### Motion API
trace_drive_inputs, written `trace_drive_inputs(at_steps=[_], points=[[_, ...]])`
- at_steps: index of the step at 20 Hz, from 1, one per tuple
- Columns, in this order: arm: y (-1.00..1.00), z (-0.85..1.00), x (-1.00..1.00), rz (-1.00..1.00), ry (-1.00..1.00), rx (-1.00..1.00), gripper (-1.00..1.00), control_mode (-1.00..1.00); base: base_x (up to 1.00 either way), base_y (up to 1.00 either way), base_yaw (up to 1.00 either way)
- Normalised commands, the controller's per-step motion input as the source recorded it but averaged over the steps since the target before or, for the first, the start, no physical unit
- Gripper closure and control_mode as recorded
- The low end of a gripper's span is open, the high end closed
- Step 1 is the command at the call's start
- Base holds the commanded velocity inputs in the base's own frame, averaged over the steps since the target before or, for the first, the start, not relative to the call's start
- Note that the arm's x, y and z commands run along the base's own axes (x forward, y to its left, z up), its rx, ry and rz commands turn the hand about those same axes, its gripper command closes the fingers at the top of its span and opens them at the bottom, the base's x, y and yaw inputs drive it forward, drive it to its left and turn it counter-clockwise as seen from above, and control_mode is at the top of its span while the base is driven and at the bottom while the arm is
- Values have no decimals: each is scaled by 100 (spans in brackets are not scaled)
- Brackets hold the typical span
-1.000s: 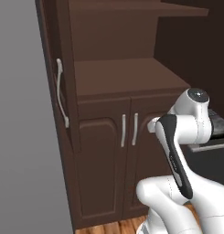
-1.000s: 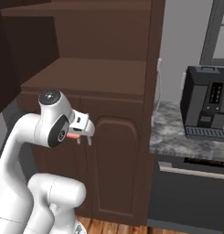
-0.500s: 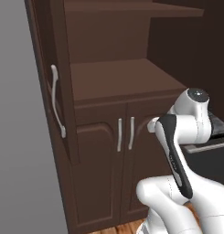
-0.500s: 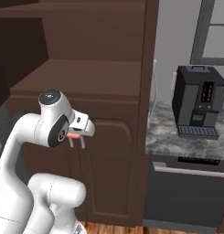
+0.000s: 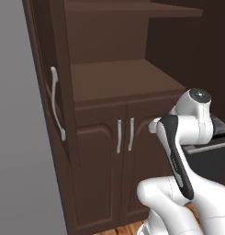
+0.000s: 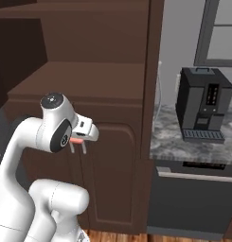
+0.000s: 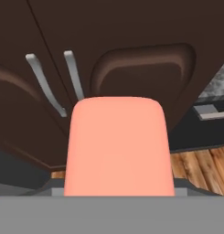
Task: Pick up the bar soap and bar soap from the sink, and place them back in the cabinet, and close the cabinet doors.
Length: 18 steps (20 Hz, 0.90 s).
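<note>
Gripping a salmon bar soap (image 7: 118, 146), the claw (image 6: 77, 146) hangs before the arched lower doors (image 6: 108, 170).

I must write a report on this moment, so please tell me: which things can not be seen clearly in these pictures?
- Claw fingertips: in the hand view the bar soap covers them.
- Soap's shape: in the right base view it is too small to judge.
- Cabinet top: cut off by the upper edge of both base views.
- Open cabinet door: seen nearly edge-on in the left base view; its panel face is hidden.
</note>
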Motion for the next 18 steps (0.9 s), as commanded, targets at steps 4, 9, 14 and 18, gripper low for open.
trace_drive_inputs(at_steps=[4, 9, 14, 18], points=[[0, 0, 0, 0, 0, 0, 100, 100, 28, 24, 2], [0, 0, 0, 0, 0, 0, 100, 100, 32, 14, 10], [0, 0, 0, 0, 0, 0, 100, 100, 14, 26, 18], [0, 0, 0, 0, 0, 0, 100, 100, 21, 9, 10]])
